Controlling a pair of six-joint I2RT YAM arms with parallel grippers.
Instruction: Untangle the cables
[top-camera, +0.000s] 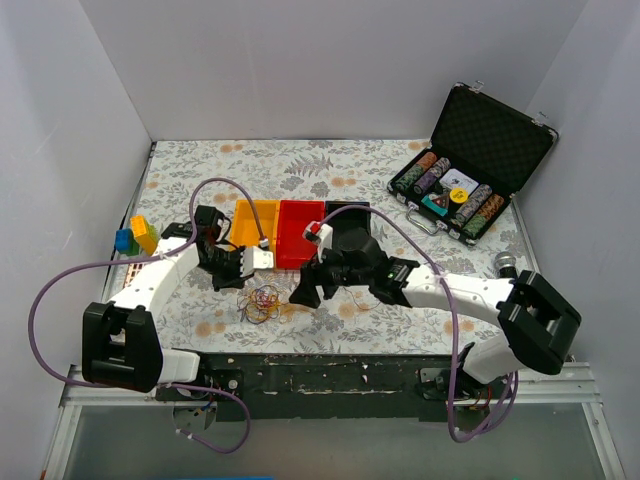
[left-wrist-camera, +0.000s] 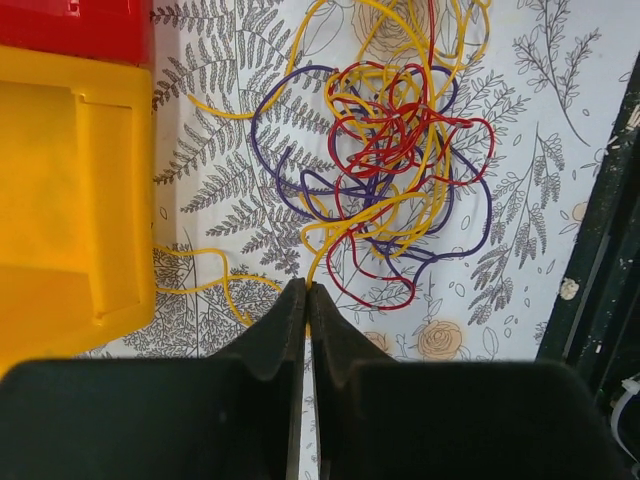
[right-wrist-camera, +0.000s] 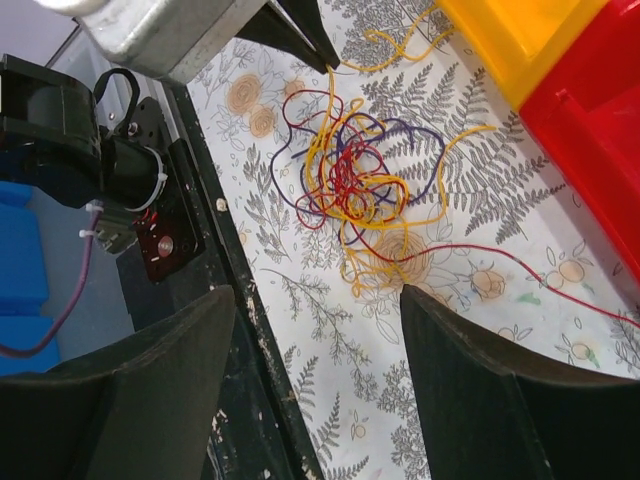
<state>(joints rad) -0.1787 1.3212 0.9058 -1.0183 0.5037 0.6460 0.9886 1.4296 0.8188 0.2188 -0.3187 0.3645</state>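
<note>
The cables (left-wrist-camera: 390, 150) lie clumped on the tabletop (left-wrist-camera: 520, 120) beside the yellow bin (left-wrist-camera: 70, 200). The left hand (left-wrist-camera: 306, 300) pinches one yellow strand (left-wrist-camera: 322, 245), its end hidden. The right hand (right-wrist-camera: 315, 300) stands wide, empty.

— Where's the tangle of thin orange, red and purple cables (top-camera: 262, 303)?
— Near the floral-patterned table's (top-camera: 200, 170) front edge, between the black left gripper (top-camera: 235, 280) and the black right gripper (top-camera: 301, 296).

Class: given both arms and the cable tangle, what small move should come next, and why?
Probably the left end effector should draw back slowly from the tangle: it is shut on a yellow cable at the tangle's edge, so pulling may free that strand. The right end effector hangs open nearby.
</note>
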